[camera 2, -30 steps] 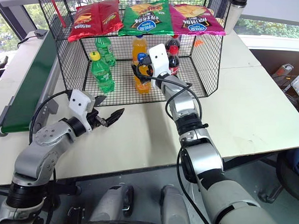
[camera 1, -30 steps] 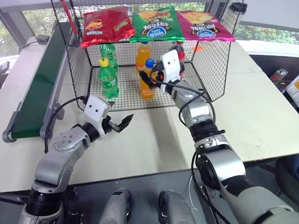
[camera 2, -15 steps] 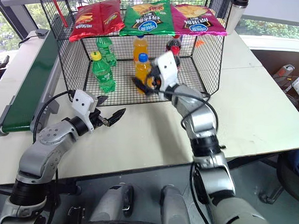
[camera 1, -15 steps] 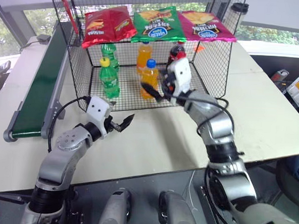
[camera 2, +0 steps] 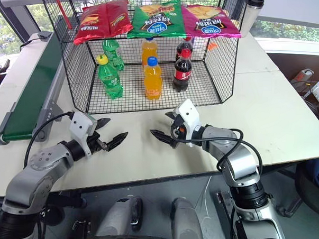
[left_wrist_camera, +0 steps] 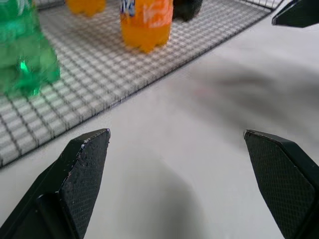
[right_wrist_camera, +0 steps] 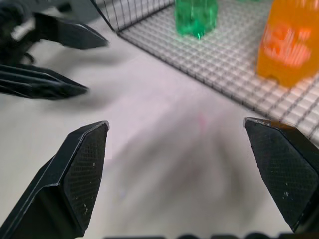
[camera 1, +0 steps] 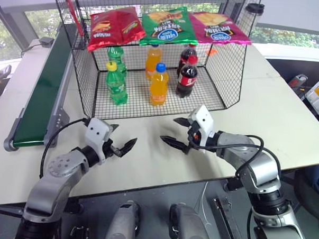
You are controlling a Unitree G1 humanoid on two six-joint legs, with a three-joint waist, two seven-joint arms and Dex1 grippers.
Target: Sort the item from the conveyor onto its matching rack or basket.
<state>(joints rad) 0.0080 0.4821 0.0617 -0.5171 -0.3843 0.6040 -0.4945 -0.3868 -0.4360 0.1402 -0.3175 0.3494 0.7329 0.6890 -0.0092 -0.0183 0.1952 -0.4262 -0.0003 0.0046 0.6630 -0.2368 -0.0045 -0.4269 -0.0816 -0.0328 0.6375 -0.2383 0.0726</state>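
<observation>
The item, an orange soda bottle with a blue cap [camera 1: 159, 85], stands upright and alone on the mesh floor of the black wire basket [camera 1: 226, 64], between a green bottle and a cola bottle. The dark green conveyor [camera 1: 41, 93] runs along the left of the basket with nothing on the stretch I see. My right gripper [camera 1: 169, 130] hovers open and empty over the table, just in front of the basket's open front. My left gripper [camera 1: 121, 138] is open and empty too, to its left, with its tips pointing toward the right one. The bottle's base [left_wrist_camera: 146, 22] shows beyond my left fingers [left_wrist_camera: 84, 169].
In the basket stand two green bottles [camera 1: 116, 83], another orange bottle and two cola bottles [camera 1: 187, 75]. Three chip bags [camera 1: 166, 24] lie on its mesh top. The white table [camera 1: 265, 119] stretches to the right of the basket.
My right gripper has drawn back out of the basket, away from the orange soda bottle, and down to the table front. The bottle stays standing inside. My left gripper sank slightly toward me.
</observation>
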